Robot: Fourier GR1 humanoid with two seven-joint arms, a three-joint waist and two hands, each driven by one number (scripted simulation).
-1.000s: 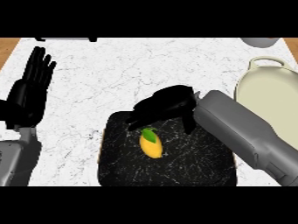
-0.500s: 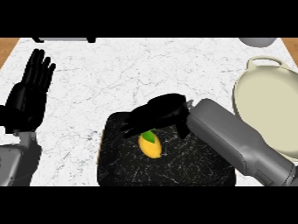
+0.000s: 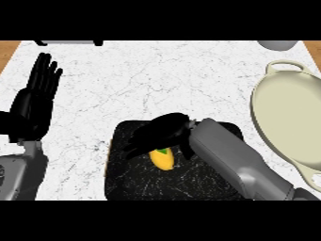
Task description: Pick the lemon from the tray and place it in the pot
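— Lemon point(image 3: 164, 159) first: where is it?
— Low in the frame's centre, lying on the dark tray point(image 3: 142, 183), with its upper end under the right hand point(image 3: 161, 133).
— Has the hand got it?
— Not that I can see. The fingers curve down over the fruit, relaxed and spread, touching or just above it, so I judge this to be the approach to a grasp.
— And the pot point(image 3: 296, 120)?
— At the right edge, cream, wide-mouthed, just beside the tray, so the carry looks short.
— The left hand point(image 3: 36, 96)?
— Resting at the upper left, fingers straight up, holding nothing.
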